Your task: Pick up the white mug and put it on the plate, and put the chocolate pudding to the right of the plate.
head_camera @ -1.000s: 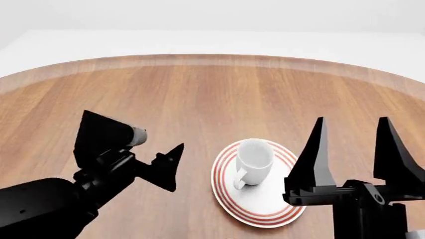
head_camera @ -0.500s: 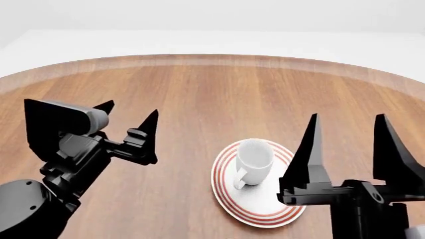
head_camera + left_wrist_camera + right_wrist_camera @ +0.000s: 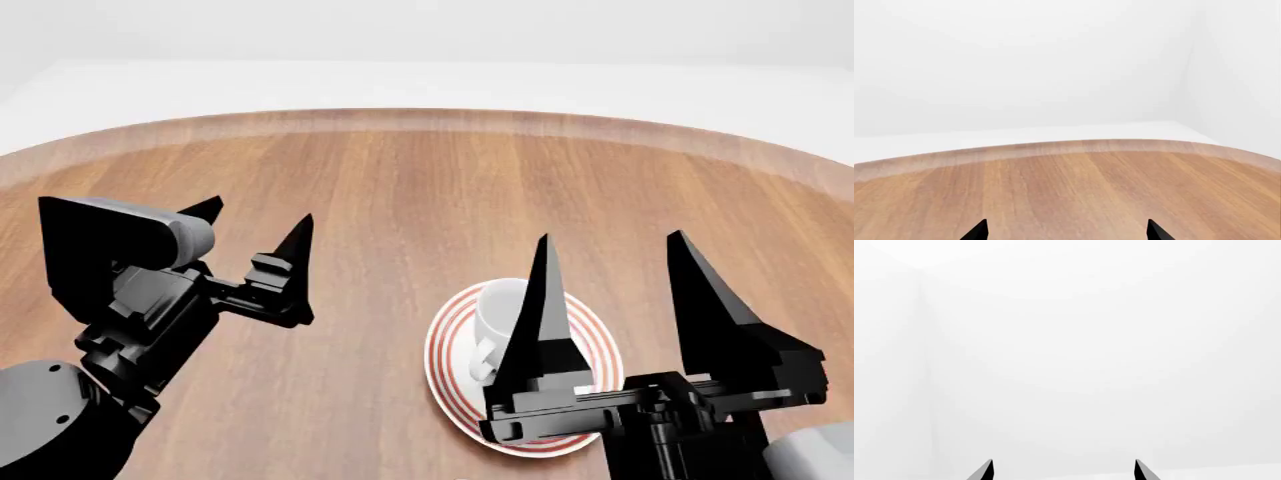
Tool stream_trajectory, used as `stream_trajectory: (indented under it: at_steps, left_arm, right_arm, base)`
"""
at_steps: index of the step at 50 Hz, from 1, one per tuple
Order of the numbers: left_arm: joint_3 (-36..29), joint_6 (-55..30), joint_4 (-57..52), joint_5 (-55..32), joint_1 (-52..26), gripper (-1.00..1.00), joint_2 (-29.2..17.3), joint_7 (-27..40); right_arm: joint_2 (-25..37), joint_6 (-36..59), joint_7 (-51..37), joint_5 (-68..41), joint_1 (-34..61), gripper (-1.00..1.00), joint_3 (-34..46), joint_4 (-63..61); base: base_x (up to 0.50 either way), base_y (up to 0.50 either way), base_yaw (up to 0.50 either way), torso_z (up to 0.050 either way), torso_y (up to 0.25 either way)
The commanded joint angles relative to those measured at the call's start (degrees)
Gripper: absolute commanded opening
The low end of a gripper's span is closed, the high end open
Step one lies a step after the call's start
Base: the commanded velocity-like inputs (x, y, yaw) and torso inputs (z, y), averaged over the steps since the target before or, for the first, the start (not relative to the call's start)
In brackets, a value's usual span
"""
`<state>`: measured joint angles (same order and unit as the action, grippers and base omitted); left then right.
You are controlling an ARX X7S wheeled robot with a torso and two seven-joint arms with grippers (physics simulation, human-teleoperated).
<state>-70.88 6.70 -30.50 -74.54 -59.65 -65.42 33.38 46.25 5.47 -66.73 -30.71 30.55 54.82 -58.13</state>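
Note:
The white mug (image 3: 497, 306) stands upright on the plate (image 3: 446, 368), a white plate with red rings, near the table's front in the head view. My right gripper (image 3: 609, 237) is open and raised, points up, in front of the mug; its left finger (image 3: 538, 320) hides part of the mug and plate. The right wrist view shows only that gripper (image 3: 1063, 461) against a white wall. To the left of the plate, my left gripper (image 3: 258, 212) is open, empty and above the wood, its tips (image 3: 1067, 222) wide apart. The chocolate pudding is out of view.
The round wooden table (image 3: 400, 180) stretches away behind the plate, its curved far edge (image 3: 1074, 147) meeting a white floor and walls. Nothing else stands on the wood that shows.
My right gripper has shifted left and now overlaps the mug and plate. The left arm swung up and left a second ago and has barely moved since. Mug and plate stayed put.

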Motion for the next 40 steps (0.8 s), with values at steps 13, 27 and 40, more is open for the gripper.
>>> stream_trajectory:
  at_steps: [13, 27, 40]
  left_arm:
    - [1.6, 0.6, 0.3, -0.2, 0.8, 1.00, 1.4, -1.2]
    - [1.8, 0.6, 0.2, -0.8, 0.9, 1.00, 1.7, -1.5]
    - [2.2, 0.4, 0.4, -1.4, 0.6, 1.00, 2.0, -1.6]
  right_arm:
    - [2.7, 1.5, -23.3, -21.1, 23.5, 1.00, 18.8, -1.9]
    - [-9.6, 23.7, -23.3, -46.0, 15.5, 1.00, -7.7, -1.9]
    - [-17.4, 39.5, -23.3, -59.6, 2.5, 1.00, -25.3, -1.9]
  base:
    - [0.00, 0.00, 0.00, 0.000, 0.000]
    - [0.00, 0.00, 0.00, 0.000, 0.000]
    - [0.00, 0.00, 0.00, 0.000, 0.000]
